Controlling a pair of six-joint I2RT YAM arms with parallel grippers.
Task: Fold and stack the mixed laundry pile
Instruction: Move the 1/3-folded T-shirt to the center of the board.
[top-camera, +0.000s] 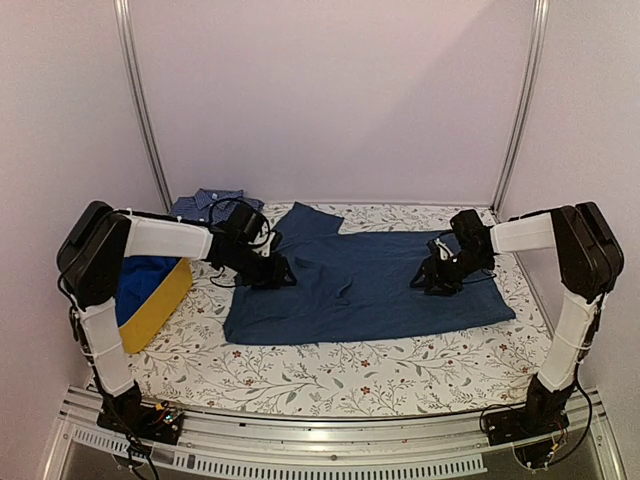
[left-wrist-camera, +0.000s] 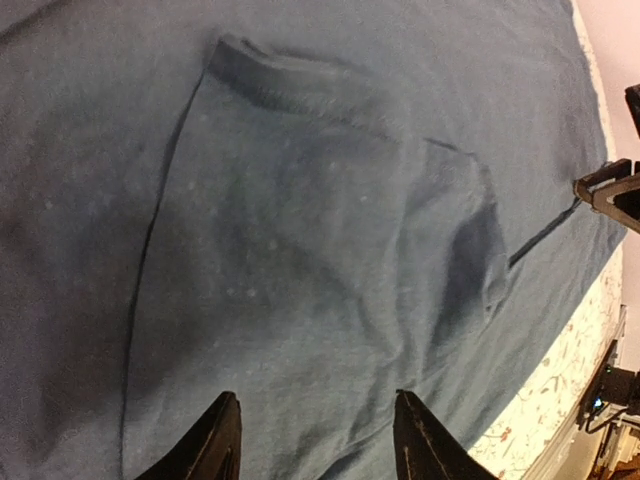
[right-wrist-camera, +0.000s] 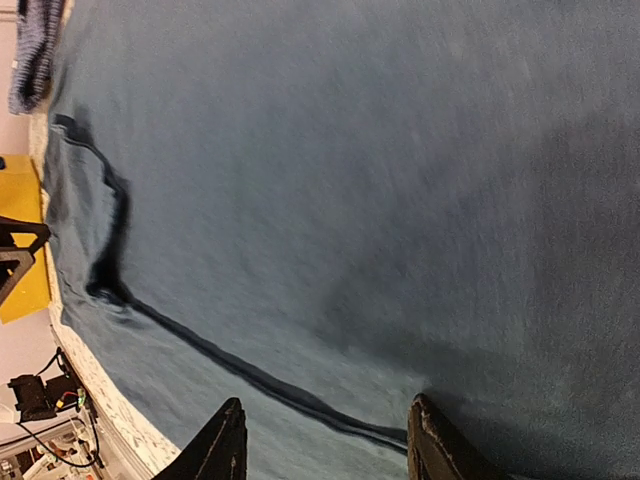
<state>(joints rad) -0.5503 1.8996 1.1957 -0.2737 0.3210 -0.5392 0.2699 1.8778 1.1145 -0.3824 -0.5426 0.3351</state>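
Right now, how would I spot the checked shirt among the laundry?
Start at the floral-patterned table and go to its far left corner, behind the yellow plastic tub. The folded blue collared shirt lies there; only it is finely checked.

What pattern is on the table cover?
White table cover with leafy floral print; best in the top view.

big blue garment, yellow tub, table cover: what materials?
Blue garment: soft matte knit, likely cotton jersey; it creases and shows folded seams. Yellow tub: smooth, rigid-looking, probably plastic. Table cover: flat floral-printed sheet, fabric or vinyl, can't tell.
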